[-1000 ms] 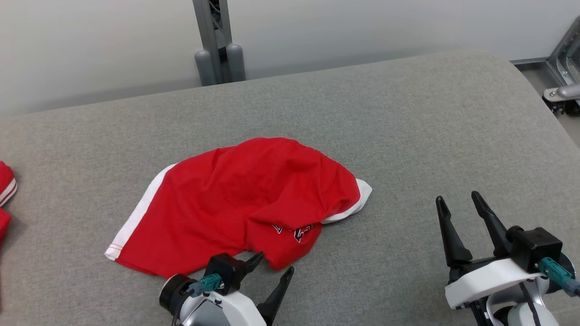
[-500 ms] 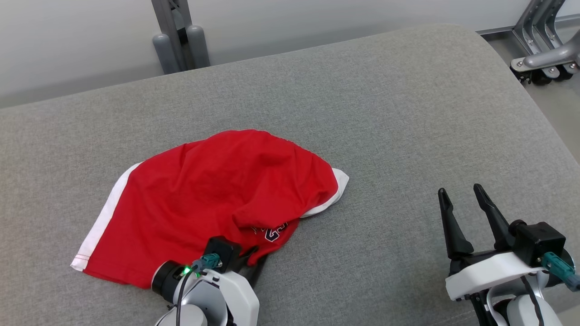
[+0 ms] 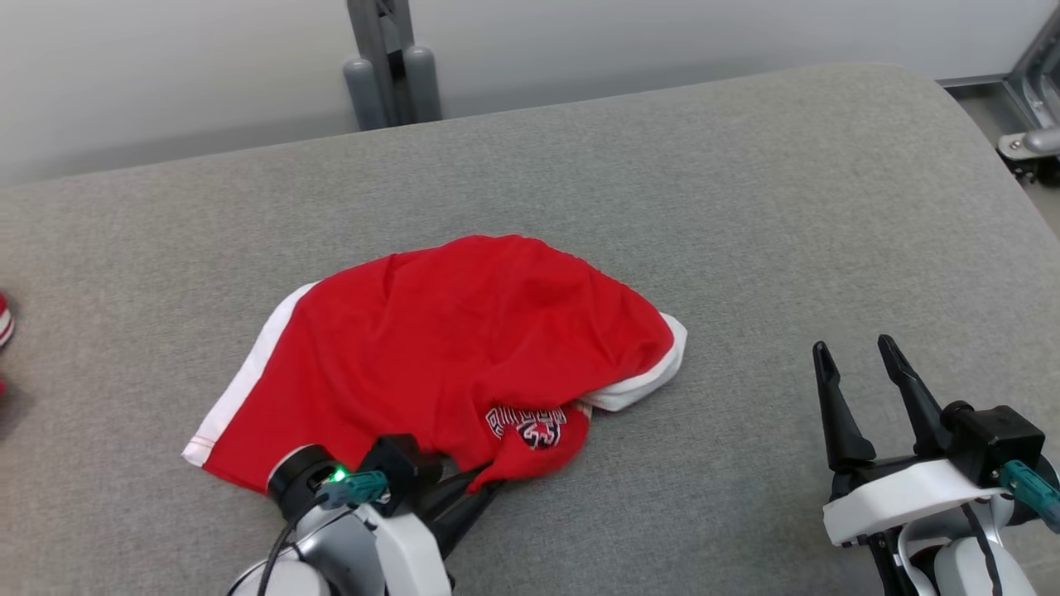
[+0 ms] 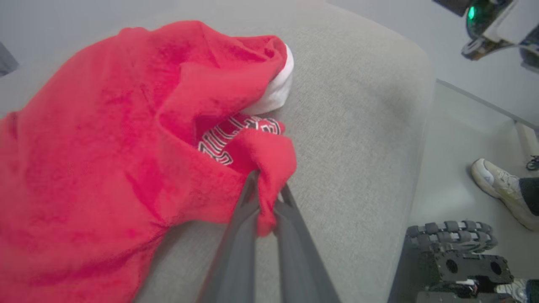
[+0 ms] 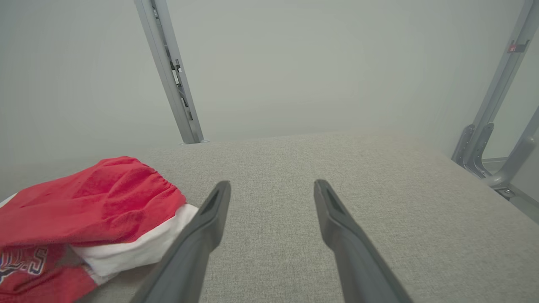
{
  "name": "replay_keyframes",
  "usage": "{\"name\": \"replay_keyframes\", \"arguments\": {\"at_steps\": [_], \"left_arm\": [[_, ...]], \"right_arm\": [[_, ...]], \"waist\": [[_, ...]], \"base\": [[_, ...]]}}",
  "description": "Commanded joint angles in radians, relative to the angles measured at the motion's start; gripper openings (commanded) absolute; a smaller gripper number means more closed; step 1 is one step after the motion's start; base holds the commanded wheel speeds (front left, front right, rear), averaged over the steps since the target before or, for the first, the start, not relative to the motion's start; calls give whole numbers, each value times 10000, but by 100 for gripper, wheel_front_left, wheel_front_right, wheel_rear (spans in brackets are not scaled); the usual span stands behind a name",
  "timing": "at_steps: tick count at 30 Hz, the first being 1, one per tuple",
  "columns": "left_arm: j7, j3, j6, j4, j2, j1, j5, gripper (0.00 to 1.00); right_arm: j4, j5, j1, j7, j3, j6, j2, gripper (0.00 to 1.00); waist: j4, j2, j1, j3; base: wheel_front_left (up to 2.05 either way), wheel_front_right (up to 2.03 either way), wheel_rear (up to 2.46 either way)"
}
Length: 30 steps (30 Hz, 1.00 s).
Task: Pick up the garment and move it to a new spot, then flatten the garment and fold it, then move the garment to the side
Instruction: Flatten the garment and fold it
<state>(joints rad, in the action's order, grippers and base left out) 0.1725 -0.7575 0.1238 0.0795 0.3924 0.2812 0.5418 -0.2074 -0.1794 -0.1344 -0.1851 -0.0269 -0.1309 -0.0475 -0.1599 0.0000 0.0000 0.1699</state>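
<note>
The red garment (image 3: 447, 356) lies crumpled on the grey padded surface (image 3: 745, 207), left of centre. The left gripper (image 4: 268, 201) is pinched tight on a fold at its near edge (the fingertips are buried in cloth). The printed logo (image 3: 527, 424) beside it is partly tucked under and unreadable. The right gripper (image 3: 853, 344) hovers at the near right, fingers spread wide, holding nothing. A red-and-white scrap (image 3: 4, 323) is cut off at the left edge.

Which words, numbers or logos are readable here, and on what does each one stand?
Arched lettering on the red garment: creased and partly hidden, not readable.
Small red label on the metal frame: too small to read.
Nothing else is legible.
</note>
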Motion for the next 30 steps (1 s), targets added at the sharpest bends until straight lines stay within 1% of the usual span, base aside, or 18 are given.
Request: {"name": "replay_keyframes", "arguments": {"at_steps": [1,5,9,10,13,15,16,18,21,26,30], "left_arm": [[114,-5,68,-307,196,-135,141,0],[1001,-94,66,-1970,1208,-370,592,0],[1810,31,60,-3200,2257,-439,851,0],[1993,91,62,-3438,2464,-484,1046,0],[2480,334,26,-3932,3167,-391,1171,0],[2681,556,-62,-4042,3504,-225,1205,0],[2782,644,-80,-3971,3589,-242,1401,0],[2809,826,-71,-3700,3645,-48,1636,0],[2780,833,-26,-2891,3439,285,1834,0],[2568,711,38,-957,2763,1019,2193,0],[2059,645,46,632,2137,1590,2241,1]], "right_arm": [[-9,25,-78,-56,58,3,-58,100],[-15,63,-63,-73,130,3,-56,100],[23,127,9,-39,270,3,-53,100],[34,140,16,-20,306,3,-53,100],[73,179,3,43,357,3,-55,100],[101,173,-48,75,348,3,-53,100],[108,176,-79,84,329,3,-55,100],[126,194,-138,91,313,3,-55,100],[143,201,-198,137,254,3,-55,100],[146,200,-389,175,122,3,-56,100],[91,190,-445,157,174,3,-56,100]], "waist": [[124,0,0,-44],[360,0,0,-101],[605,0,0,-152],[666,0,0,-167],[817,0,0,-196],[894,0,0,-201],[913,0,0,-202],[947,0,0,-185],[937,0,0,-134],[727,0,0,14],[585,0,0,72]], "base": [[0,0,0],[0,0,0],[0,0,0],[0,0,0],[0,0,0],[0,0,0],[0,0,0],[0,0,0],[0,0,0],[0,0,0],[0,0,0]]}}
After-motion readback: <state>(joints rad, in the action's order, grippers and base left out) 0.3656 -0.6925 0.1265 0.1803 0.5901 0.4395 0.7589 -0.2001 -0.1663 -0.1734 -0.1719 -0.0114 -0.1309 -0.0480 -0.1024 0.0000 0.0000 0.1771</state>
